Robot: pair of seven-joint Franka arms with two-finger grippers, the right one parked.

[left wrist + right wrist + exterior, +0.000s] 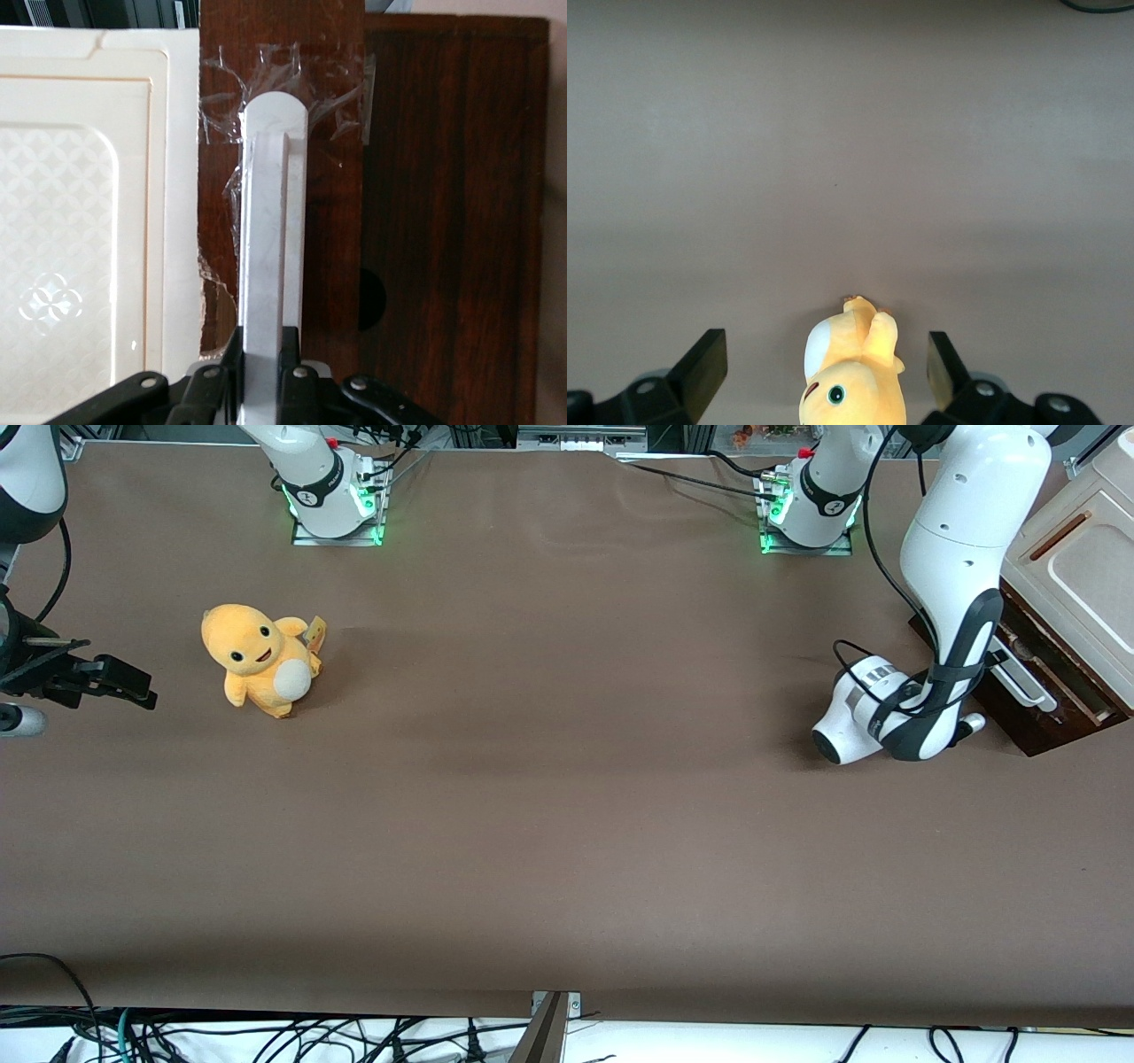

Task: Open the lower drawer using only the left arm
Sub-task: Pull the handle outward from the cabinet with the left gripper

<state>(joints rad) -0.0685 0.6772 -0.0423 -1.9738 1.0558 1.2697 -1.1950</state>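
Note:
The lower drawer is the dark-brown bottom of the small cabinet at the working arm's end of the table. In the front view a thin pale strip shows along its top edge. Its dark front carries a long white bar handle, fixed with clear tape. My left arm reaches down in front of the drawer. Its gripper is shut on the handle, one black finger pressed against each side of the bar. In the front view the arm hides most of the gripper.
The cream-white drawer front with a thin brown slot handle sits just above the lower drawer. A yellow plush toy stands on the brown table toward the parked arm's end.

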